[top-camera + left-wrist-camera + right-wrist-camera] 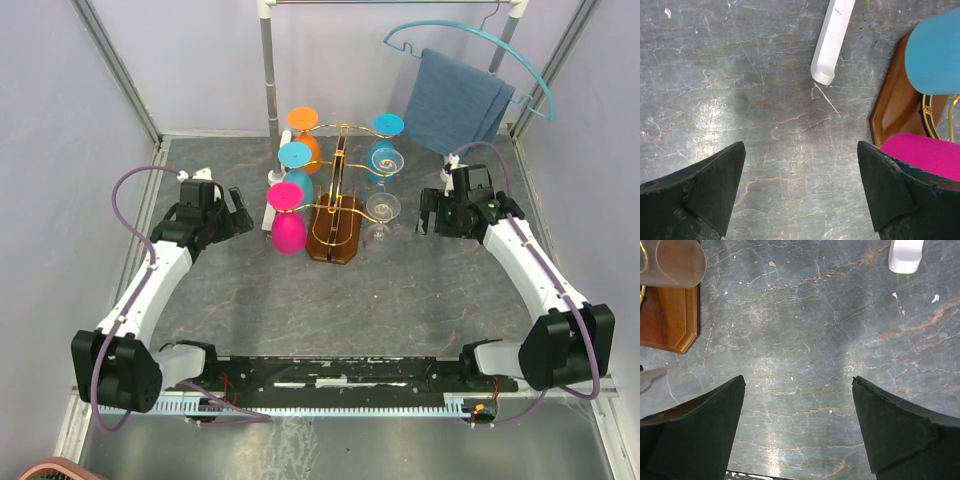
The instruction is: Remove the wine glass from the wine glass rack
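Note:
The gold wire wine glass rack (340, 165) stands on a brown wooden base (335, 232) at mid table. Glasses hang upside down on it: orange (303, 135), teal (296, 170) and pink (287, 220) on the left, a blue one (386, 150) and two clear ones (382, 208) on the right. My left gripper (238, 212) is open and empty left of the pink glass (927, 155). My right gripper (428, 213) is open and empty right of the clear glasses (672, 262). Both hover over bare table.
A white pole stand (268, 90) rises behind the rack, its white foot (830, 45) on the table. A blue towel (455, 100) hangs on a teal hanger (470, 50) at back right. Walls close the sides and back.

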`<state>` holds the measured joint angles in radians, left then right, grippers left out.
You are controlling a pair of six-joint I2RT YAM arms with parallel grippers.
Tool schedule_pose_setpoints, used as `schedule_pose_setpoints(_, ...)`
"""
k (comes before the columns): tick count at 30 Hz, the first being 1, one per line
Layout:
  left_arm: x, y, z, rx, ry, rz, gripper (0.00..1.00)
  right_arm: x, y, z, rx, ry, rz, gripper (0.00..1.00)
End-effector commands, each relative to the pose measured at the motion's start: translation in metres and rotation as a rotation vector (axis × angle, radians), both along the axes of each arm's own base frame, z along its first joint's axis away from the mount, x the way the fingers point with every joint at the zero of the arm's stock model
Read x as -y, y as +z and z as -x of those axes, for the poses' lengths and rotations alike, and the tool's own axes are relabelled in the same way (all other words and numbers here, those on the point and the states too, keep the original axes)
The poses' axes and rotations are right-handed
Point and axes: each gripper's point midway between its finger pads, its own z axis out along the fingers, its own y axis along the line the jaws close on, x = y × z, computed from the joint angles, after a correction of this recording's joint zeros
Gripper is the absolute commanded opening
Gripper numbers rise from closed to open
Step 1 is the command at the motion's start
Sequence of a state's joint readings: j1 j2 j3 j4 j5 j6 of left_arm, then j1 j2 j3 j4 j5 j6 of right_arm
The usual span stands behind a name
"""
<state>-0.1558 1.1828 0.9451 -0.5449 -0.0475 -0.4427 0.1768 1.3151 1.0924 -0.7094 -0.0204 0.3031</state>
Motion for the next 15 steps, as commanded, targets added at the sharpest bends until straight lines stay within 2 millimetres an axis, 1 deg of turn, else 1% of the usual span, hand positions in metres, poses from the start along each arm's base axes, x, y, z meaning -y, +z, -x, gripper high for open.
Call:
schedule_pose_setpoints(1,-0.003,0.038,-0.013,0.113,-0.033,-0.057,0.99,0.012,0.023,-0.010,0.101,-0.136,0.000,0.97)
schedule_pose_setpoints(3,-0.002,0.039,-0.013,0.119,-0.033,-0.052,0.99,0.014,0.027,-0.006,0.070,-0.162,0.003,0.99)
schedule_pose_setpoints(4,-0.001,0.039,-0.012,0.118,-0.038,-0.045,0.99,0.012,0.028,-0.002,0.049,-0.141,0.004,1.00)
schedule_pose_setpoints(8,0.004,0.034,-0.011,0.106,-0.051,-0.025,0.99,-0.006,0.037,0.004,0.042,-0.086,-0.086,1.00)
schedule_pose_setpoints(10,0.003,0.033,-0.010,0.099,-0.053,-0.026,0.99,-0.019,0.052,0.007,0.082,-0.062,-0.180,1.00)
schedule_pose_setpoints(12,0.003,0.033,-0.008,0.100,-0.053,-0.025,0.99,-0.029,0.071,0.007,0.131,-0.068,-0.270,1.00)
schedule_pose_setpoints(15,0.003,0.035,-0.005,0.110,-0.053,-0.021,0.99,-0.025,0.103,0.008,0.196,-0.124,-0.314,0.98)
